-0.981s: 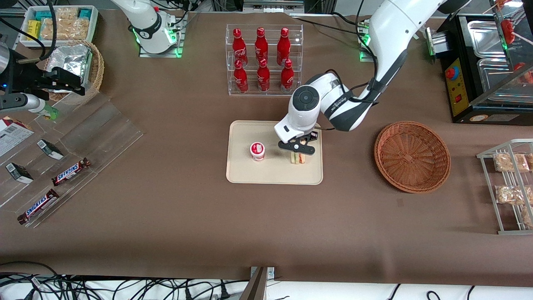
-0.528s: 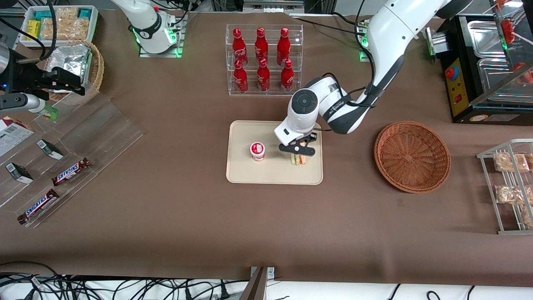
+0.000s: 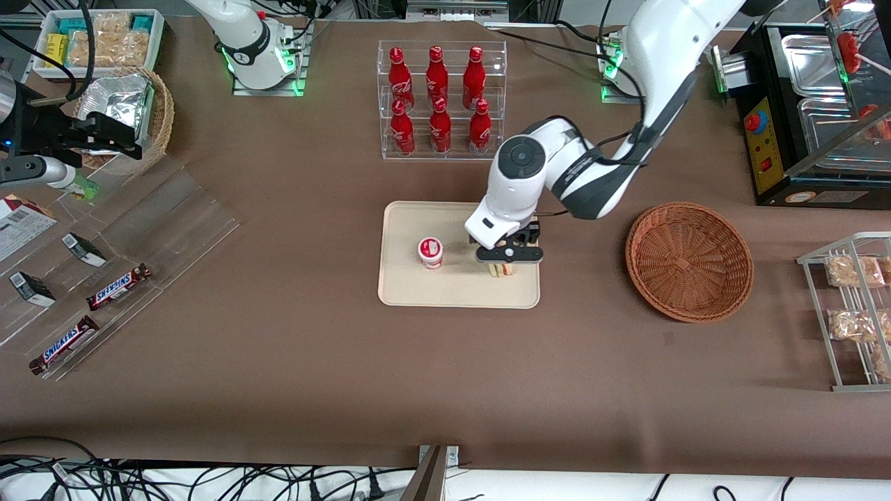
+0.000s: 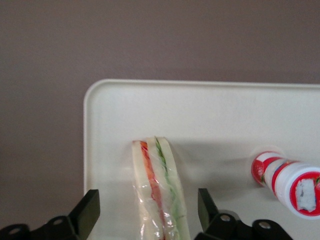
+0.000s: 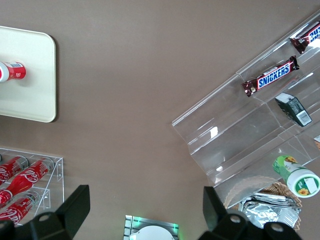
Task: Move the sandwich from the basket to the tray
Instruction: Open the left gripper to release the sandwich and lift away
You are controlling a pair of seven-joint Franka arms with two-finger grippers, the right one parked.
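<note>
The sandwich [image 3: 501, 269], a wrapped wedge of pale bread with red and green layers, stands on edge on the beige tray [image 3: 431, 292], at the tray's end toward the basket. My left gripper [image 3: 506, 263] hangs right over it. In the left wrist view the gripper [image 4: 148, 200] is open: its black fingers [image 4: 90, 207] stand well clear on either side of the sandwich [image 4: 157, 185], which rests on the tray [image 4: 210, 115]. The reddish-brown wicker basket [image 3: 689, 261] sits beside the tray toward the working arm's end, with nothing in it.
A small red-and-white cup [image 3: 431, 252] stands on the tray beside the sandwich. A clear rack of red cola bottles [image 3: 436, 101] is farther from the camera than the tray. A wire rack with snack packs [image 3: 853, 309] and a black machine [image 3: 807, 104] stand past the basket.
The gripper's hand has turned level and shifted slightly toward the basket and the camera. The sandwich stays on the tray in the same spot.
</note>
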